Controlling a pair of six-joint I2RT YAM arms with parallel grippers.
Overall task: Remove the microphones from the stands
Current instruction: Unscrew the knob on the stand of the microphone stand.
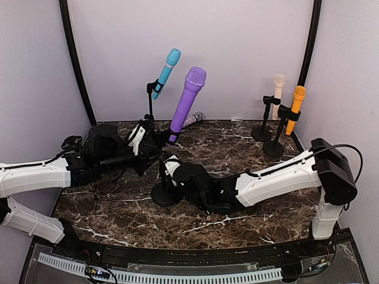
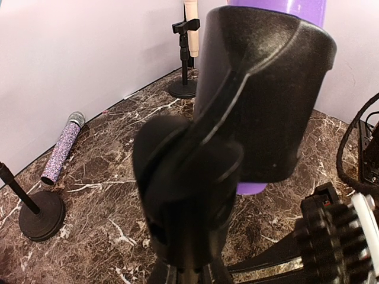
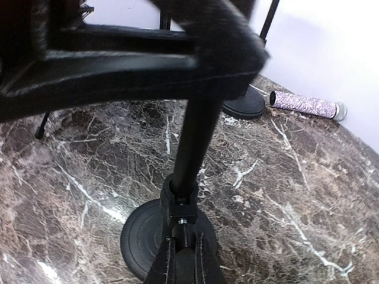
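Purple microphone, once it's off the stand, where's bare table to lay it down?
Bare marble between the glitter microphone and the cream microphone's stand, and along the near edge. Crowded around the purple microphone's stand.

Left wrist view: the black clip point(image 2: 260, 100) of the stand point(image 2: 177, 177) fills the centre, out of focus, with the purple microphone point(image 2: 251, 188) seated in it, showing above and below. At the bottom edge the left gripper point(image 2: 188, 273) is closed against the stand's stem. A glittery microphone point(image 2: 62, 148) lies on the marbled table point(image 2: 118, 142) by the wall. Near left, a second stand base point(image 2: 41, 216). At the back, a cream microphone point(image 2: 190, 26) is clipped upright. A black cable point(image 2: 349, 148) loops at right.
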